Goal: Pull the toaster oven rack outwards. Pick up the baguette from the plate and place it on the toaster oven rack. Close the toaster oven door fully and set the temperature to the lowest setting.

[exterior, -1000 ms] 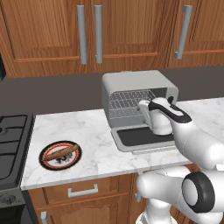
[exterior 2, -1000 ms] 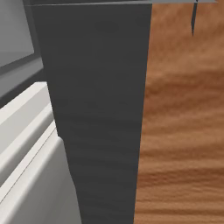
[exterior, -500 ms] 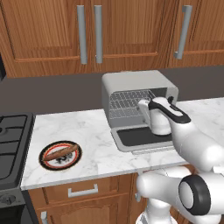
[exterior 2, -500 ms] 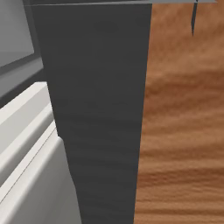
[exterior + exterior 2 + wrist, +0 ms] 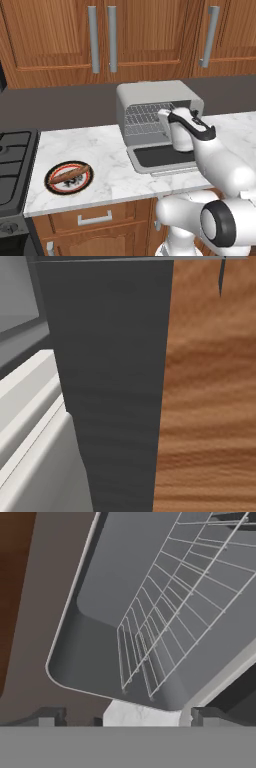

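A: Where's the hand (image 5: 176, 131)?

B: Left base view, at the mouth of the toaster oven (image 5: 160, 95), above the dropped toaster oven door (image 5: 162, 157). Door lies flat, so the cavity's open to reach into.

A: Hand state?

B: Jaws spread wide, nothing between them. Hand view has both fingertips (image 5: 50, 716) at the bottom edge, well apart, with the toaster oven rack (image 5: 175, 607) ahead of them, running toward 1 o'clock.

A: Touching the rack?

B: No contact that I can see. Rack's front edge sits just beyond the tips. Probably lined up like that to take the front wire and pull it out.

A: Rack out yet?

B: Looks to be inside the cavity in the left base view (image 5: 145, 120). I'd call step one not done.

A: Baguette?

B: The baguette (image 5: 70, 174) lies across the plate (image 5: 54, 186), on the surface (image 5: 100, 150) at 9 o'clock from the oven, well apart from it, near the front edge. Untouched, waiting until the rack is out.

A: Knobs?

B: Mostly hidden behind the arm.
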